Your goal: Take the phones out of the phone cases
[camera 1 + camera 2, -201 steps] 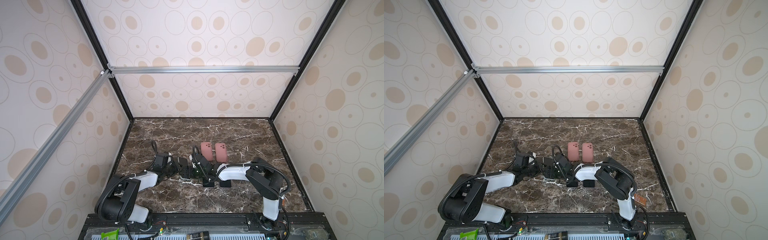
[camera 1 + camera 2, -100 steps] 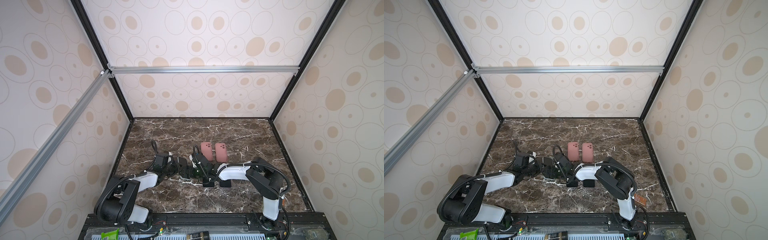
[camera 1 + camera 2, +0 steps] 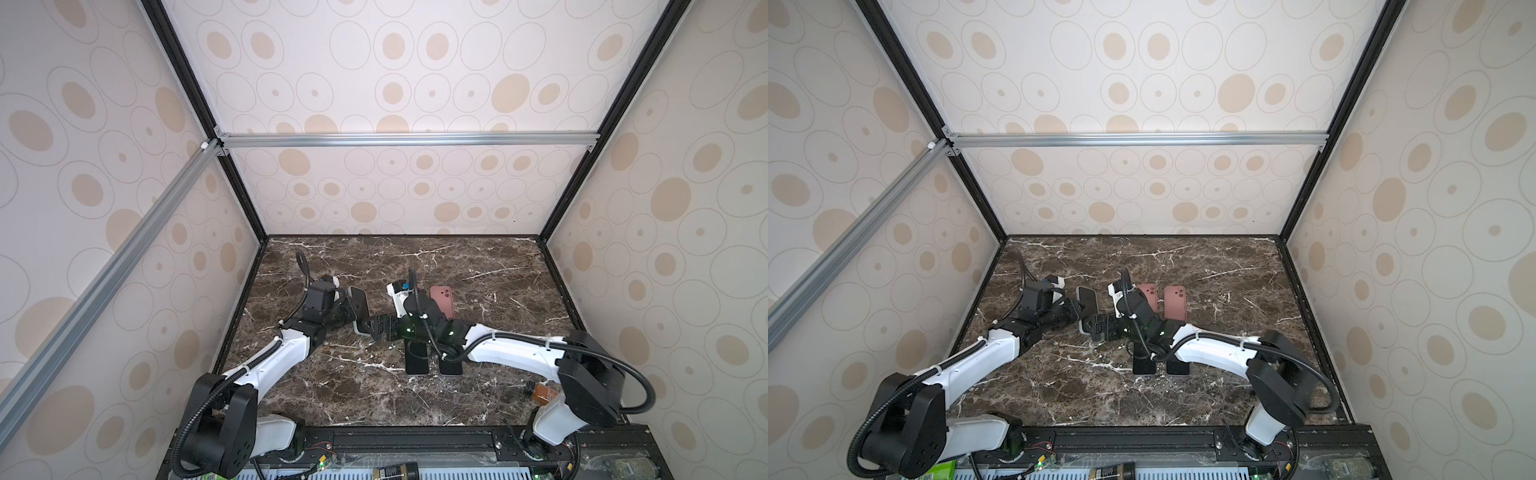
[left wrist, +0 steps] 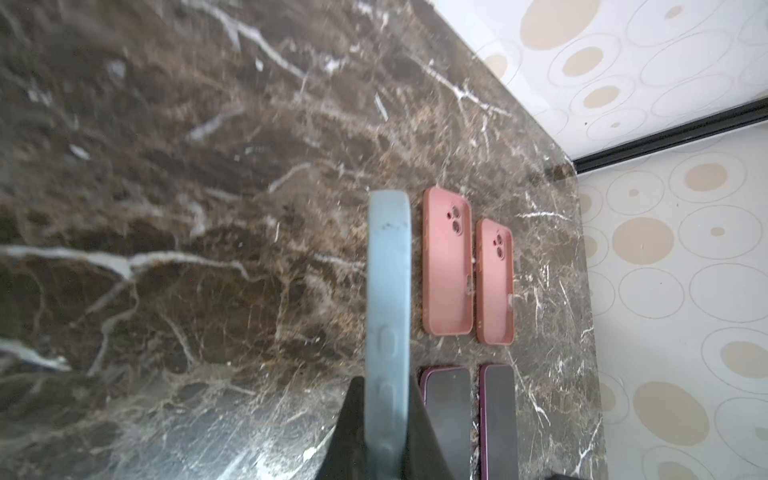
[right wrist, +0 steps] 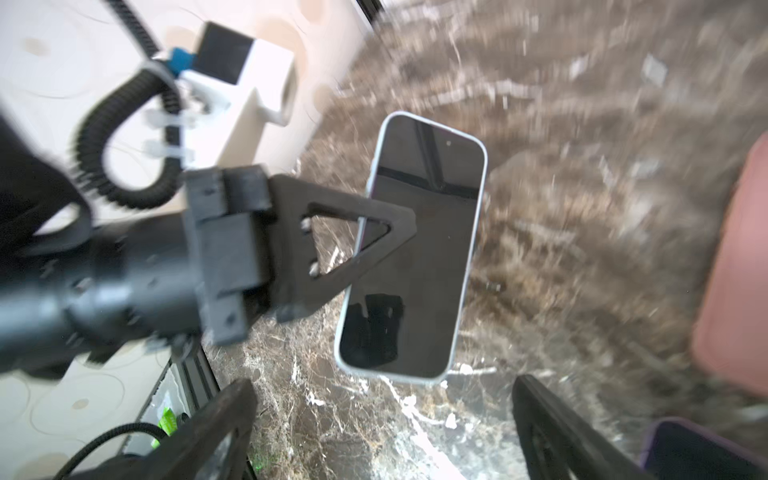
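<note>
Marble tabletop (image 3: 498,286): left gripper (image 4: 385,388) pinches the blue-cased phone (image 5: 428,199), right gripper (image 5: 384,384) spread wide.

1. Tabletop (image 3: 498,282): marble-look stone, dark brown with white veins, polished, with soft glare in the left wrist view.
2. Phone case (image 4: 388,266): pale blue, matt, smooth and rubbery-looking, with a few dark scuffs near one end.
3. Phone (image 5: 419,249): black glass front, high gloss, mirrors dark shapes.
4. Two pink cases (image 4: 448,266) (image 4: 494,286): matt, smooth, soft-looking plastic or silicone.
5. Two bare phones (image 4: 448,415) (image 4: 498,419): glossy dark glass, purple edges.
6. Fingers (image 5: 291,241) of the left gripper (image 4: 385,386): black plastic, matt, faintly grainy.
7. Arm shells (image 3: 511,353): white plastic, smooth, slight sheen.
8. Cable conduit (image 5: 95,137): black ribbed plastic.
9. Frame rail (image 3: 395,139): bare aluminium, satin finish.
10. Walls (image 3: 374,62): matt, printed.
</note>
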`<move>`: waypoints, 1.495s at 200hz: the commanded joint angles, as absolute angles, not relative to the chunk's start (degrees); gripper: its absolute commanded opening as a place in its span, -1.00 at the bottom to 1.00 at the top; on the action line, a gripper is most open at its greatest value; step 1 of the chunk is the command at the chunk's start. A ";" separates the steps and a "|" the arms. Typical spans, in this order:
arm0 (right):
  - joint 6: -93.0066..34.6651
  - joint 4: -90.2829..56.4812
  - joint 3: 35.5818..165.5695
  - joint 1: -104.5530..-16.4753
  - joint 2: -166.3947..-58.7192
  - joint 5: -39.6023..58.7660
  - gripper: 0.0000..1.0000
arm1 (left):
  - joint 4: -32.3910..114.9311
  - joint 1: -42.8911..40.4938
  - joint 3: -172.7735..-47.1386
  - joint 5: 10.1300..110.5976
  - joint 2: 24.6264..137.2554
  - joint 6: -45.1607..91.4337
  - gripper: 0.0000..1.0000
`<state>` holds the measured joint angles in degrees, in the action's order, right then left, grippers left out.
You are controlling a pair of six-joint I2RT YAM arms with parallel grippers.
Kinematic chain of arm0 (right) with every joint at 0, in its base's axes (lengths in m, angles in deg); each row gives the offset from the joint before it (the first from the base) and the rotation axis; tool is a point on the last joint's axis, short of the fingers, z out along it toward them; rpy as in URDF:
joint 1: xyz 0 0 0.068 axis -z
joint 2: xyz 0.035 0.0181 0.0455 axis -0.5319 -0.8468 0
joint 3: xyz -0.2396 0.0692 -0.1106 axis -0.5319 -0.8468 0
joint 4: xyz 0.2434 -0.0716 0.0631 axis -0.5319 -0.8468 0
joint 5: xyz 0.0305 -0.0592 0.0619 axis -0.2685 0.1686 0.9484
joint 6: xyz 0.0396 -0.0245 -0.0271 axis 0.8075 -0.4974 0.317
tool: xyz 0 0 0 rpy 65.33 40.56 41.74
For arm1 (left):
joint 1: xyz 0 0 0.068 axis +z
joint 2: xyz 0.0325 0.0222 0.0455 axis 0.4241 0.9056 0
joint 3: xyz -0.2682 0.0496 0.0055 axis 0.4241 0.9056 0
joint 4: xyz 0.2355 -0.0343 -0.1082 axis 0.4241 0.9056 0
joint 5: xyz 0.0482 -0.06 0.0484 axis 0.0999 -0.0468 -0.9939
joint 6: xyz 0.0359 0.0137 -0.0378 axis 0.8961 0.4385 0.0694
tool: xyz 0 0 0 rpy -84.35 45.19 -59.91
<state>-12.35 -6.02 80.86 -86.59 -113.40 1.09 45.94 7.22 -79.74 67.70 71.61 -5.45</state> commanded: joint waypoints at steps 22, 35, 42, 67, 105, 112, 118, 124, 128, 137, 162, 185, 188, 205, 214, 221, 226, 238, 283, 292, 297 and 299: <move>-29.98 -13.16 80.88 -85.54 -105.40 -3.04 1.00 | 53.41 5.38 -89.49 62.24 68.80 5.86 -1.00; -33.27 -16.68 82.25 -84.84 -103.49 -2.64 0.99 | 52.87 4.27 -90.48 62.72 67.85 8.57 -1.00; -34.46 -17.92 82.67 -84.28 -102.41 -2.41 1.00 | 52.27 3.65 -90.80 63.13 67.31 9.53 -1.00; -39.27 -20.31 82.81 -80.72 -97.69 1.77 1.00 | 51.13 2.06 -92.67 67.92 66.56 12.10 -1.00; -42.73 -24.68 83.96 -70.73 -91.97 20.06 0.99 | 49.77 0.04 -94.92 80.02 66.56 17.62 -1.00; -42.83 -25.44 84.18 -68.58 -91.23 23.81 0.98 | 49.79 -0.64 -95.51 81.25 66.57 18.83 -1.00; -42.74 -25.94 84.42 -66.72 -90.66 27.43 0.96 | 50.35 -1.23 -96.20 81.60 66.63 19.85 -1.00; -42.48 -26.45 84.68 -64.90 -90.25 30.45 0.96 | 51.15 -1.81 -96.99 82.03 66.78 20.99 -1.00; -42.22 -26.68 84.84 -63.71 -89.96 32.38 0.95 | 51.56 -2.19 -97.46 82.64 66.89 21.98 -1.00; -41.40 -26.97 85.25 -61.16 -89.52 36.77 0.94 | 52.62 -3.17 -98.89 85.00 67.15 24.51 -1.00; -40.37 -28.73 87.47 -56.38 -89.42 45.55 0.87 | 55.38 -6.36 -102.29 87.77 67.62 30.66 -1.00; -42.95 -32.93 90.87 -55.46 -90.10 50.22 0.82 | 55.97 -8.38 -103.72 92.07 67.05 35.39 -1.00; -43.16 -33.33 91.29 -55.47 -90.23 50.82 0.80 | 55.97 -8.59 -103.82 92.65 67.01 35.91 -1.00; -44.44 -35.36 93.21 -55.50 -90.83 54.24 0.78 | 56.17 -9.14 -104.36 95.90 67.00 38.03 -1.00; -44.79 -35.75 93.62 -55.46 -91.11 55.45 0.78 | 55.97 -9.17 -104.57 97.63 67.21 38.32 -1.00; -44.79 -35.77 93.67 -55.49 -91.32 55.97 0.77 | 55.64 -9.24 -104.58 99.37 67.39 38.34 -1.00; -44.81 -35.77 93.64 -55.50 -91.37 56.39 0.77 | 55.27 -9.24 -104.58 100.65 67.51 38.21 -1.00; -45.28 -35.92 93.30 -55.50 -91.51 57.31 0.77 | 54.00 -9.41 -104.32 103.66 67.48 37.83 -1.00; -48.34 -39.22 93.55 -55.49 -91.39 60.00 0.65 | 53.64 -9.98 -103.36 109.80 67.09 39.12 -1.00; -48.33 -39.46 93.89 -55.46 -91.76 62.20 0.59 | 53.76 -9.98 -103.30 109.94 67.09 39.23 -1.00; -48.13 -39.47 93.96 -55.51 -92.06 63.48 0.54 | 53.79 -10.05 -103.34 110.05 67.17 39.30 -1.00; -48.11 -39.40 94.02 -55.53 -92.16 64.12 0.53 | 53.83 -10.00 -103.35 110.14 67.17 39.35 -1.00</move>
<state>-46.01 -37.52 92.64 -55.64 -91.32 57.42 56.74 -9.39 -101.31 105.19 68.12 36.58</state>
